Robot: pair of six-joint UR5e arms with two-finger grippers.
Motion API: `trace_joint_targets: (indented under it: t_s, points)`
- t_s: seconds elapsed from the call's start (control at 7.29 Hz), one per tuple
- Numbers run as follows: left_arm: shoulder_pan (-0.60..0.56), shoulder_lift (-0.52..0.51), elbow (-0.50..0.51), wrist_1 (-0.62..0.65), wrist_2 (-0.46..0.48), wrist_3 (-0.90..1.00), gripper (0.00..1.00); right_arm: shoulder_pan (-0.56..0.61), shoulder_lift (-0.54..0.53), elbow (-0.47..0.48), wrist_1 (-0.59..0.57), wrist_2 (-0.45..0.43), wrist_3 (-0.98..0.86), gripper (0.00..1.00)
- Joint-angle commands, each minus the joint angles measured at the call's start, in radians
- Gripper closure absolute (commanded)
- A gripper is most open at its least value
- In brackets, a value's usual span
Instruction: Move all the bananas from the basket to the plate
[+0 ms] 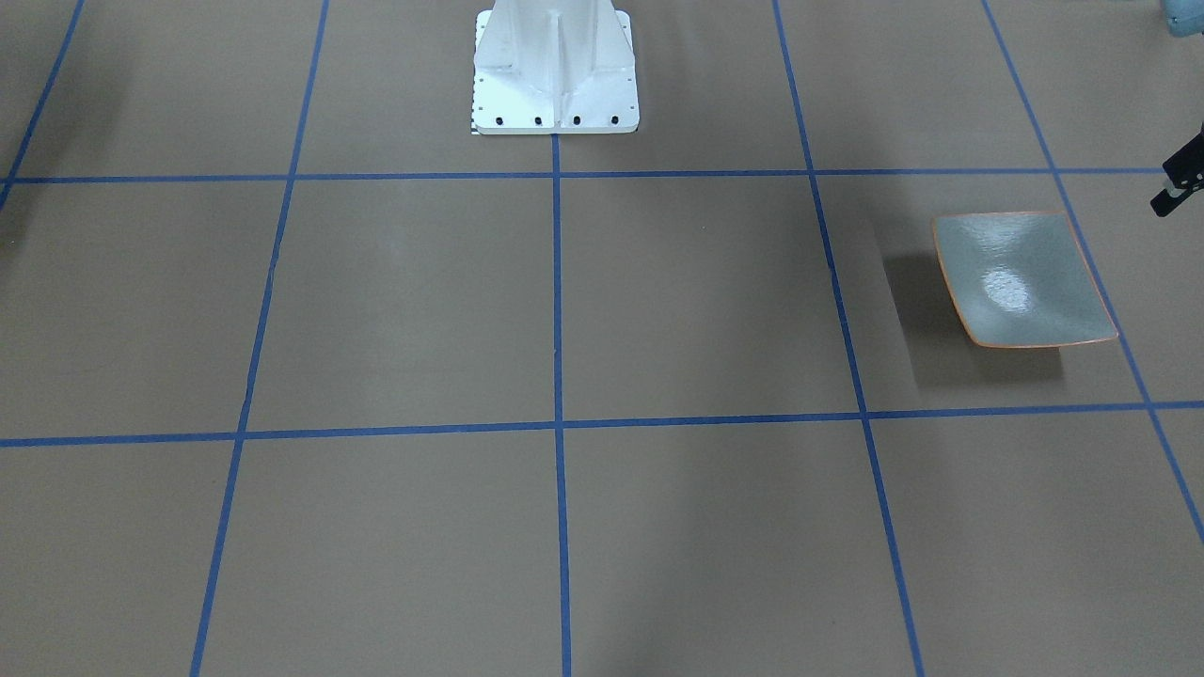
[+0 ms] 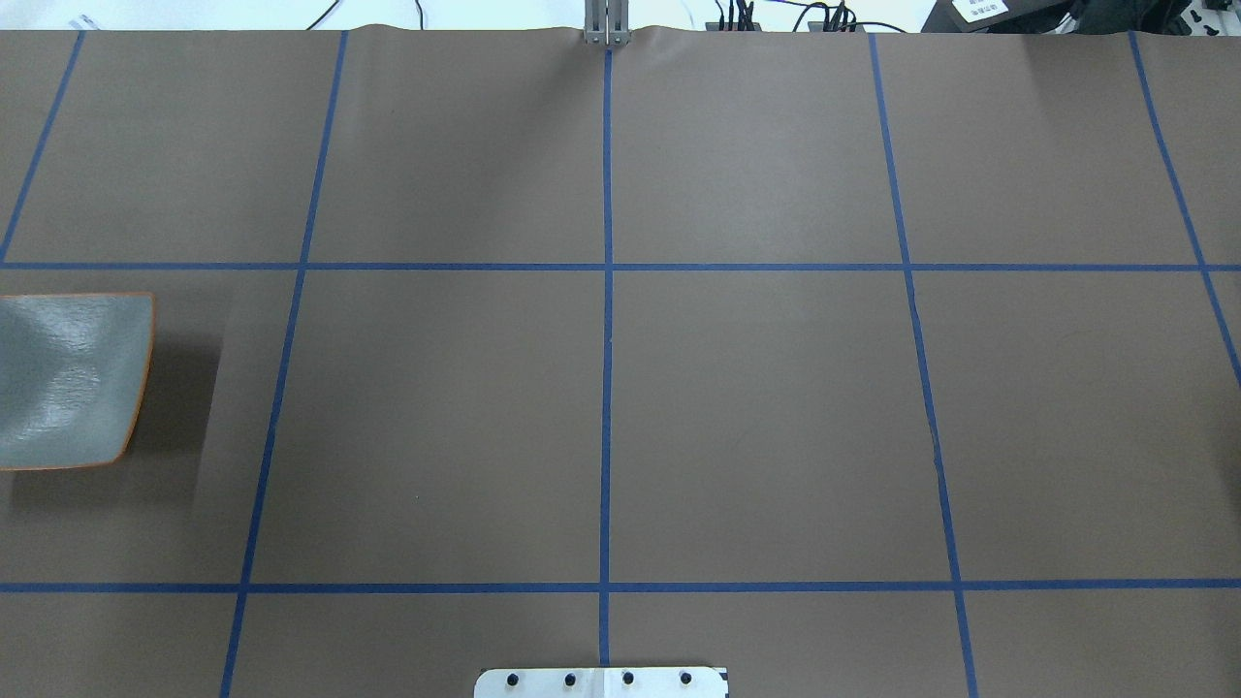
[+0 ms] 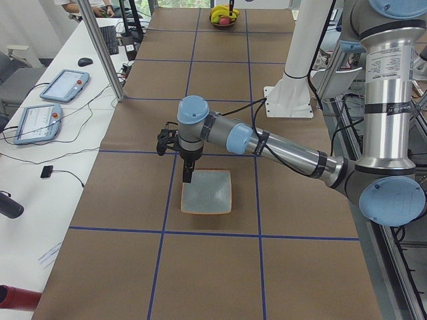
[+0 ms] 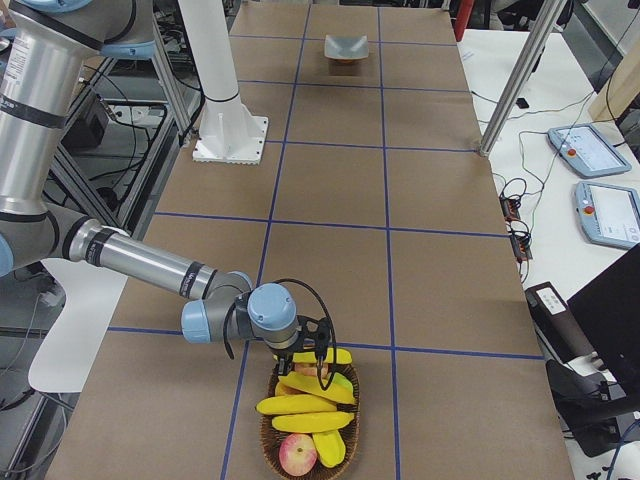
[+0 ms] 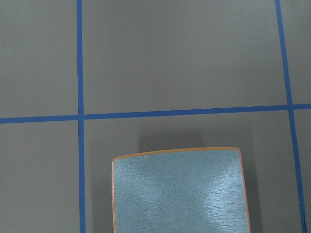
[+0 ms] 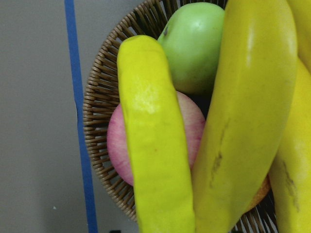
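1. Although the front-facing camera covers most of the table, the only task thing it catches is the plate [image 1: 1021, 282], bare, on the robot's left side; no banana lies on it.
2. Overhead, that same plate sits cut off at the left edge, nothing on its glossy centre. Neither gripper shows here.
3. From the left end, the near arm hangs the left gripper [image 3: 187, 175] well above the plate's edge. Whether its fingers are apart or together I cannot tell from here. Far down the table sits the basket [image 3: 225, 23] of fruit.
4. From the right end, the right gripper [image 4: 318, 350] dips toward the bananas [image 4: 305, 404], which are heaped across the wicker basket with a red apple [image 4: 297, 455] at the near end. Its finger state cannot be told either.
5. Below the left wrist lies the plate alone, on the brown paper.
6. Below the right wrist, very close, two bananas cross a green apple [image 6: 194, 48] and a pink one; no fingertips are in view.
7. Judging by the shiny, moulded skin, these are probably light, stiff and slippery.
8. A hold across the middle of the topmost banana, squeezing its narrow width, should keep it from swivelling or sliding out. The ends taper and would likely slip.
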Motion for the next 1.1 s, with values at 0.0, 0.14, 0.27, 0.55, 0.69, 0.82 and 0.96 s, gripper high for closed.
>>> trace_joint_targets:
  t_s: [0.0, 0.14, 0.27, 0.55, 0.69, 0.82, 0.96]
  points:
    - [0.000, 0.000, 0.000, 0.001, -0.002, -0.001, 0.00, 0.005, -0.005, 0.051, -0.004, 0.001, -0.003, 1.00]
    - [0.000, 0.000, 0.000, 0.000, -0.002, -0.002, 0.00, 0.005, 0.003, 0.083, -0.011, 0.001, 0.000, 1.00]
    - [0.002, -0.009, 0.000, -0.003, -0.008, -0.035, 0.00, 0.004, 0.034, 0.094, -0.011, 0.003, 0.012, 1.00]
    - [0.046, -0.043, 0.008, -0.090, -0.091, -0.198, 0.01, -0.024, 0.121, 0.102, -0.008, 0.093, 0.078, 1.00]
    - [0.093, -0.092, 0.025, -0.141, -0.113, -0.290, 0.01, -0.091, 0.173, 0.114, -0.008, 0.095, 0.099, 1.00]
    - [0.153, -0.168, 0.032, -0.164, -0.114, -0.401, 0.01, -0.136, 0.233, 0.114, -0.008, 0.096, 0.165, 1.00]
    - [0.210, -0.255, 0.036, -0.177, -0.114, -0.536, 0.01, -0.174, 0.300, 0.114, -0.005, 0.112, 0.275, 1.00]
